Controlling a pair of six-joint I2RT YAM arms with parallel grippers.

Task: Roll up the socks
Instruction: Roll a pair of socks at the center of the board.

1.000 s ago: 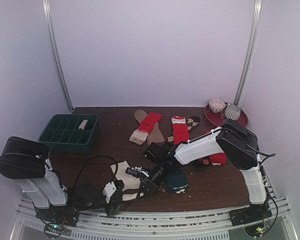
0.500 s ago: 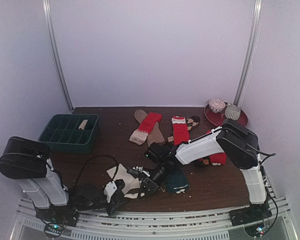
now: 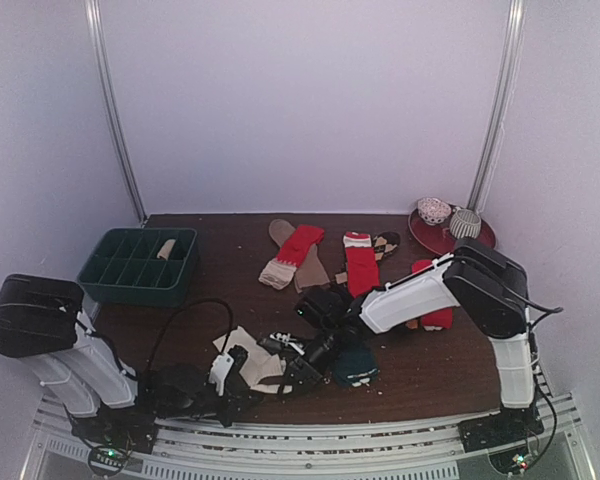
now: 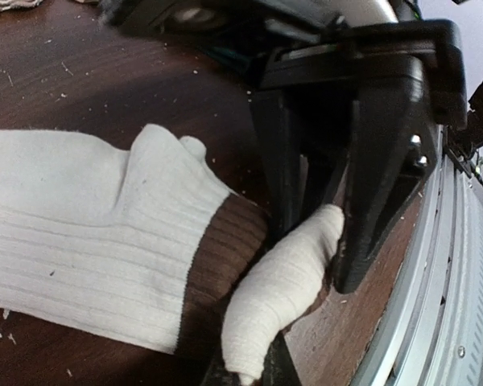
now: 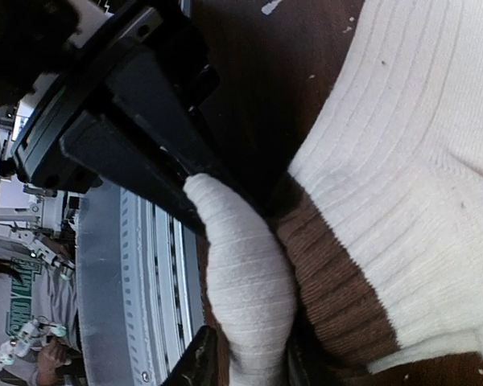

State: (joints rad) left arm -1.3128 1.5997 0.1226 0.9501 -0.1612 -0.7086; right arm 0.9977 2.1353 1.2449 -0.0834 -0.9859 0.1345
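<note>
Closed since a second ago, the left pincer [image 4: 245, 366] clamps the narrow tip of the cream sock [image 4: 88, 233], lower centre on the table [image 4: 105, 88]; right pincer [image 4: 318, 249] straddles that tip, partly open.

Green compartment tray [image 3: 130, 290] far left on brown table [image 3: 230, 255] — red plate [image 3: 483, 243] far right.

Left arm [image 3: 85, 365] and right arm [image 3: 410, 297]: white shells, chunky black joints, black cable [image 3: 167, 333] looping behind matte black jaws.
</note>
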